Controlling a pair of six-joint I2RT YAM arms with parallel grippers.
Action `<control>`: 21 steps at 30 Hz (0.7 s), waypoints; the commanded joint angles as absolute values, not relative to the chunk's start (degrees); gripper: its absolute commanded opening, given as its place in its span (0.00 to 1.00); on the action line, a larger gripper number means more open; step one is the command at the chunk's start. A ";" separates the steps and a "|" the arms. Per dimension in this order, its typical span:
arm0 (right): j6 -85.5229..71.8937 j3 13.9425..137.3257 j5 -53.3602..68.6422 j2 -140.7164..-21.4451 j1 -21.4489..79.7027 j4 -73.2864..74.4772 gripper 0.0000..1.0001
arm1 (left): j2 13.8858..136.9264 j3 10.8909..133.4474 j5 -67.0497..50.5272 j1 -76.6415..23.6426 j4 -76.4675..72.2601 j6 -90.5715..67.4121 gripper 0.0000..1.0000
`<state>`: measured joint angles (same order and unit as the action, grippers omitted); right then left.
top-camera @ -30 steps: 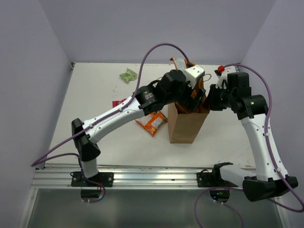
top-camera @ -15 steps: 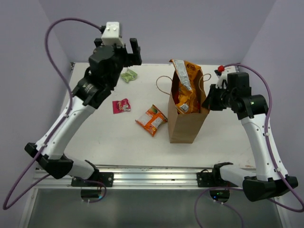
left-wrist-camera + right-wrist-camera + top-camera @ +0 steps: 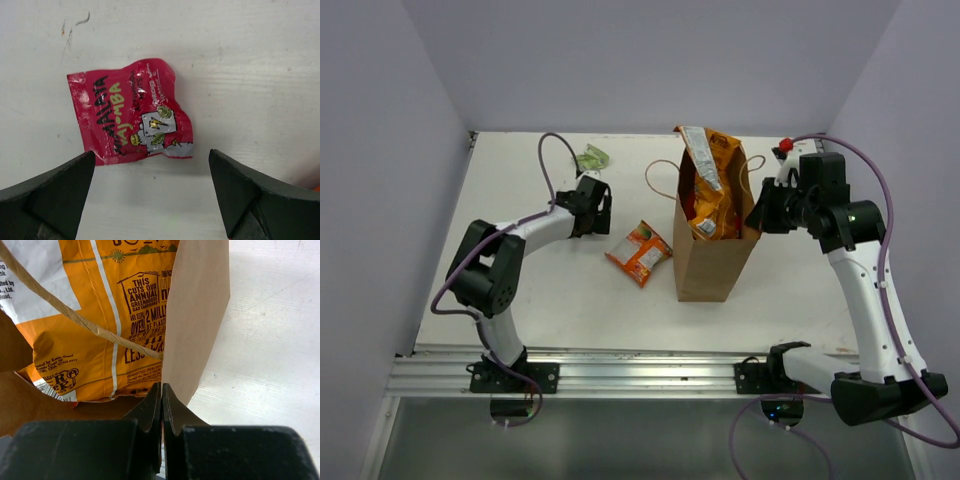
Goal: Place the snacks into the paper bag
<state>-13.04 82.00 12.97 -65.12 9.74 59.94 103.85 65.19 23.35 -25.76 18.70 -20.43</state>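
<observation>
The brown paper bag (image 3: 708,265) stands upright right of centre, and the large orange bag (image 3: 713,180) sticks out of its top. My right gripper (image 3: 758,216) is shut on the paper bag's right wall (image 3: 197,315), with the orange bag (image 3: 100,315) just inside. My left gripper (image 3: 590,205) is low over the small pink packet (image 3: 127,120), which lies flat on the table; it is hidden in the top view. The left gripper (image 3: 150,200) is open and empty, with one finger on each side just short of the packet. A small orange packet (image 3: 640,252) and a green packet (image 3: 590,158) lie on the table.
The bag's twisted loop handles hang out on the left (image 3: 660,180) and cross the right wrist view (image 3: 75,315). A red piece (image 3: 785,145) sits on my right gripper's wrist mount. Lilac walls close the table on three sides.
My left arm left the large orange bag in the paper bag, swung up to the back left, then came down over the pink packet. The right arm has not moved.
</observation>
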 commanded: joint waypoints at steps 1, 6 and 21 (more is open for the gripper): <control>-13.18 81.91 14.41 -63.46 9.93 59.06 0.00 | 103.00 66.80 24.52 -25.75 10.99 -20.39 1.00; -13.10 82.09 13.98 -63.54 9.93 59.33 0.00 | 105.63 66.79 26.10 -25.40 9.05 -19.25 1.00; -13.18 82.71 13.53 -64.60 9.93 59.33 0.00 | 109.00 66.00 25.84 -22.06 10.46 -21.01 0.00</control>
